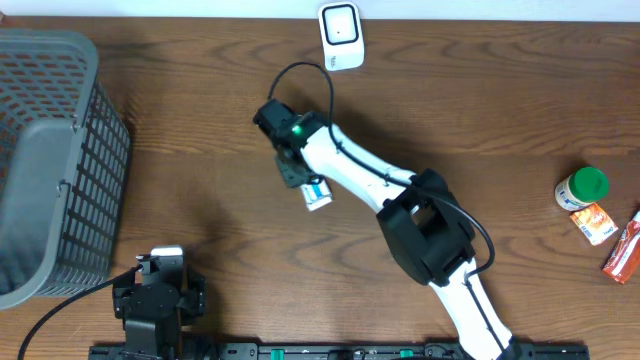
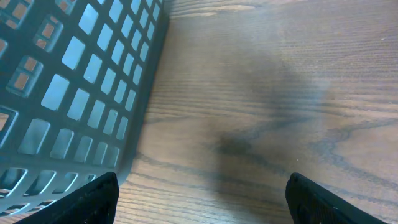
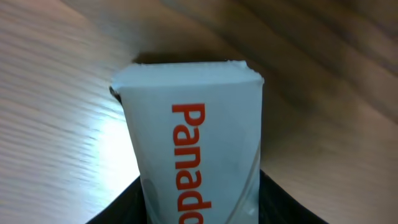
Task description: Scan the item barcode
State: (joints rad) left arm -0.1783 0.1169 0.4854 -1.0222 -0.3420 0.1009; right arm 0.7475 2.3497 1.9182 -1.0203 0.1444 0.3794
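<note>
Our right gripper point(image 1: 306, 181), jaws clamped on the white, red-lettered cardboard box point(image 3: 193, 124), has the white plastic scanner point(image 1: 342, 35) yet to reach (left gripper point(image 2: 199, 200): jaws apart).

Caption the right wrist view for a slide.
Right gripper closed on a white box lettered "Panado" in orange, over the wooden table.

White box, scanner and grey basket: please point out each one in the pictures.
white box point(image 3: 193, 137), right wrist view, on its printed face.
scanner point(image 1: 341, 35), overhead view, on its white top.
grey basket point(image 1: 100, 190), overhead view, on its mesh side wall.
</note>
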